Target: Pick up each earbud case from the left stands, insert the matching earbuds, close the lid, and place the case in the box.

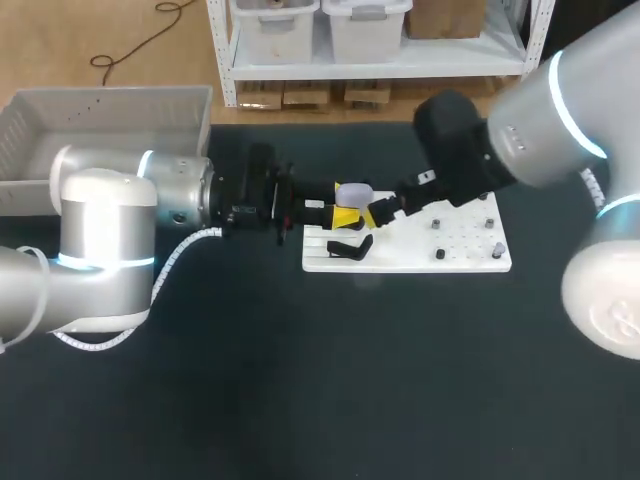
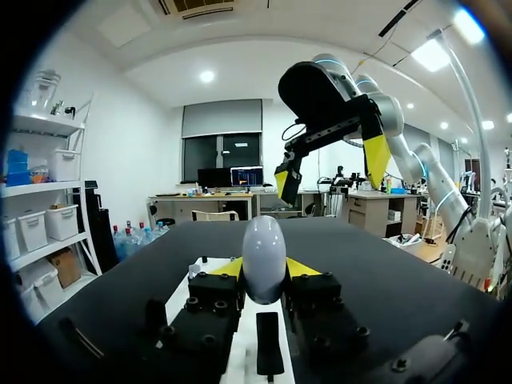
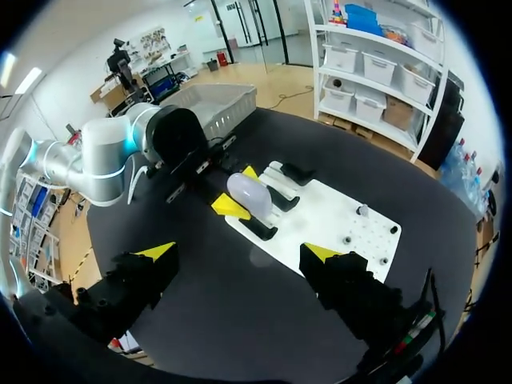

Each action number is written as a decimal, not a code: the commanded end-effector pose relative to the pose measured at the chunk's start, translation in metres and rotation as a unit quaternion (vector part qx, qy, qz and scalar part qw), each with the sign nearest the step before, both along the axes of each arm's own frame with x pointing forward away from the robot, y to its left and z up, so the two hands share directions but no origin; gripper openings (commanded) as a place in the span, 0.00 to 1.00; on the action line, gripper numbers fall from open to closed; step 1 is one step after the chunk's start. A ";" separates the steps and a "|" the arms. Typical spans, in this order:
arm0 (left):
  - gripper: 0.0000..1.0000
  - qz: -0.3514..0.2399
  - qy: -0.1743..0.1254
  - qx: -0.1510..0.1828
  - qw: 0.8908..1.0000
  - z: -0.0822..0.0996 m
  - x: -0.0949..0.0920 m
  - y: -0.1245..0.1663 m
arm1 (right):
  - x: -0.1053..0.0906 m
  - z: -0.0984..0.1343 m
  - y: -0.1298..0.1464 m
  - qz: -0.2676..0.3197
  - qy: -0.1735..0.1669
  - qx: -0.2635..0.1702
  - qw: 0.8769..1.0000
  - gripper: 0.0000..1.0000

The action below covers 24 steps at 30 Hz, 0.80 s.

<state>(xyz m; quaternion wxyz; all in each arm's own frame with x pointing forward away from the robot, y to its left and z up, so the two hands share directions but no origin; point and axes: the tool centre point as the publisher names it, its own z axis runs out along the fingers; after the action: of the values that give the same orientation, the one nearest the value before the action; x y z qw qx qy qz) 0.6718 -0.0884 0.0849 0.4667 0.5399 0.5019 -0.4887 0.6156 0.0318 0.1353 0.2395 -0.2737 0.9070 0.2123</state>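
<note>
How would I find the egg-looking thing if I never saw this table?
Find the white board on the black table. At its left end, the left pincer grips a smooth, pale, egg-shaped case. The stand beside it is black and low.

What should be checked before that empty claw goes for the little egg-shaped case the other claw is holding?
1. Left gripper holds the earbud case: ok, a yellow tip on each side.
2. Right gripper open: ok, fingers wide apart.
3. Right gripper clear of the case: ok, it hangs above and beyond it, not touching.
4. Case lid open for earbuds: not ok, it looks closed.
5. Matching earbuds on the white board: cannot tell, the pieces are too small.
6. Box open on top: ok.
</note>
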 end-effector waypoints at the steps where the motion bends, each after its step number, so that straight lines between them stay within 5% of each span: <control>1: 0.00 0.003 -0.001 -0.001 1.000 0.000 -0.001 0.000 | 0.013 -0.006 0.009 0.002 0.012 -0.002 1.000 1.00; 24: 0.00 0.003 -0.001 -0.001 1.000 0.000 -0.001 0.000 | 0.042 -0.034 0.009 -0.026 0.024 -0.034 0.999 1.00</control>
<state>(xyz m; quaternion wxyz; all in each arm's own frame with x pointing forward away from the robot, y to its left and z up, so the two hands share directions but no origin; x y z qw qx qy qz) 0.6718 -0.0885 0.0850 0.4666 0.5399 0.5021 -0.4885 0.6562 0.0399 0.1026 0.2117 -0.2552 0.9251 0.1850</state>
